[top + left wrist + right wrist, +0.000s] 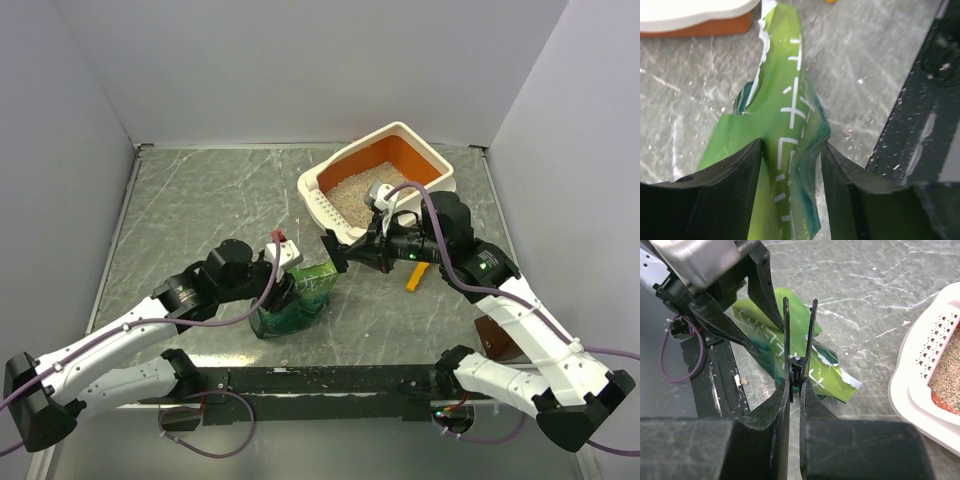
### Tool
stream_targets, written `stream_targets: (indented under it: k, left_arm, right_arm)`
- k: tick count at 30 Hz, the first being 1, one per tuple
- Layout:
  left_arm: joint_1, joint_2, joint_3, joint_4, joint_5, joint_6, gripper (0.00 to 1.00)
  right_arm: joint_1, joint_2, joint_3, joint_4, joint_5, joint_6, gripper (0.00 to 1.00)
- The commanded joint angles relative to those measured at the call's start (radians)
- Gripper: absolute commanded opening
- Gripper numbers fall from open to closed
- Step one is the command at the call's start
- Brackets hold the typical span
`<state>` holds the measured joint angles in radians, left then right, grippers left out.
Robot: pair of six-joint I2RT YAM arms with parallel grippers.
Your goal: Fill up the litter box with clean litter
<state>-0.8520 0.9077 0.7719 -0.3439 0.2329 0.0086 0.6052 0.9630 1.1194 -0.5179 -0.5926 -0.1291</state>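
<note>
The litter box (400, 128) stands at the back right, cream rim, orange inside, slotted strip on its near-left rim. Beige clean litter (355, 195) covers part of its floor. My left gripper (283, 283) is closing on a crinkled green bag (305, 295) resting on the table in front of the box. In the left wrist view the bag (785, 100) runs up between the fingers of that gripper (791, 165). My right gripper (347, 252) is shut on a black clip (799, 340) just above the bag (830, 370). The box rim (910, 390) and litter (945, 375) show at right.
A yellow-orange scoop (416, 277) lies on the table on the near side of my right arm. A brown object (495, 340) sits under the right arm. The black base rail (320, 380) runs along the near edge. White walls enclose the table.
</note>
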Motion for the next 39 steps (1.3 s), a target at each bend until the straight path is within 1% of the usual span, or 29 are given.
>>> stream_targets:
  k: [1,3,4,5,9,10,11,16,20,23,26,30,35,39]
  left_arm:
    - [-0.035,0.016,-0.011,-0.004,-0.113,0.024,0.54]
    - [-0.047,0.017,-0.02,-0.004,-0.147,0.024,0.51]
    - [-0.051,0.019,-0.026,-0.003,-0.159,0.025,0.47]
    - [-0.055,0.022,-0.029,-0.004,-0.173,0.03,0.41]
    - [-0.067,0.048,-0.031,-0.024,-0.21,0.039,0.09]
    - [-0.068,0.048,-0.033,-0.023,-0.216,0.039,0.03]
    - [-0.07,0.046,-0.036,-0.024,-0.219,0.044,0.01]
    - [-0.071,0.0,-0.054,-0.012,-0.211,0.047,0.01]
    - [-0.071,-0.01,-0.051,-0.014,-0.21,0.042,0.01]
    - [-0.071,-0.018,-0.051,-0.014,-0.204,0.034,0.01]
    - [-0.071,-0.027,-0.052,-0.01,-0.198,0.031,0.01]
    - [-0.071,-0.036,-0.056,-0.009,-0.191,0.027,0.01]
    - [-0.071,-0.039,-0.056,-0.004,-0.184,0.022,0.01]
    - [-0.071,-0.049,-0.059,-0.004,-0.193,0.017,0.01]
  right_arm:
    - [-0.008,0.014,0.008,0.033,-0.027,-0.017,0.0]
    - [-0.01,0.023,0.013,0.032,-0.036,-0.021,0.0]
    - [-0.01,0.028,0.016,0.03,-0.036,-0.024,0.0]
    - [-0.012,0.032,0.017,0.025,-0.036,-0.032,0.0]
    - [-0.015,0.069,0.014,0.025,-0.068,-0.055,0.0]
    - [-0.016,0.08,0.011,0.033,-0.088,-0.063,0.0]
    - [-0.016,0.091,0.007,0.039,-0.107,-0.085,0.0]
    - [-0.018,0.091,-0.056,0.136,-0.22,-0.208,0.0]
    - [-0.018,0.132,-0.044,0.11,-0.298,-0.338,0.0]
    - [-0.019,0.18,-0.01,0.067,-0.312,-0.401,0.0]
    - [-0.019,0.195,-0.003,0.073,-0.346,-0.457,0.0]
    - [-0.019,0.207,0.0,0.075,-0.349,-0.52,0.0]
    - [-0.019,0.227,0.016,0.079,-0.384,-0.569,0.0]
    - [-0.019,0.275,0.048,0.032,-0.403,-0.603,0.0]
